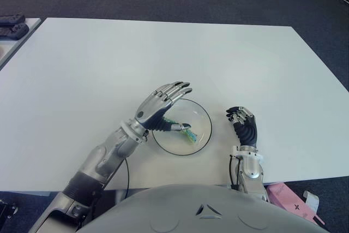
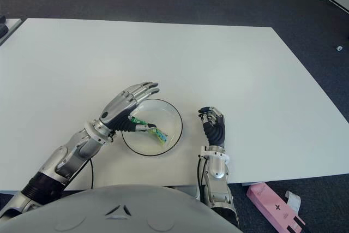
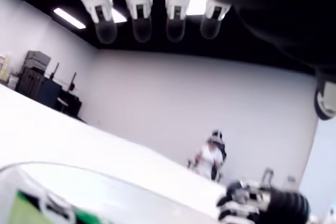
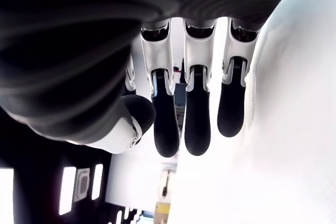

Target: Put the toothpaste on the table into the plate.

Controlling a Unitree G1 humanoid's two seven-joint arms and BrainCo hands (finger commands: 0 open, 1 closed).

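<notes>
The toothpaste [image 1: 186,133], a small green and blue tube, lies inside the clear glass plate [image 1: 204,114] near the table's front edge. My left hand [image 1: 163,102] hovers over the plate's left side, fingers stretched out flat and thumb just above the tube, gripping nothing. In the left wrist view the fingertips [image 3: 140,14] point straight out, and the tube [image 3: 31,208] lies below them in the plate. My right hand [image 1: 242,121] shows to the right of the plate, apart from it, with its fingers [image 4: 197,119] curled and nothing in them.
The white table [image 1: 163,53] stretches far back and to both sides. Dark objects [image 1: 11,25] sit on a separate surface at the far left. A pink box [image 1: 289,197] lies on the floor at the lower right. A person [image 3: 210,156] stands far off in the room.
</notes>
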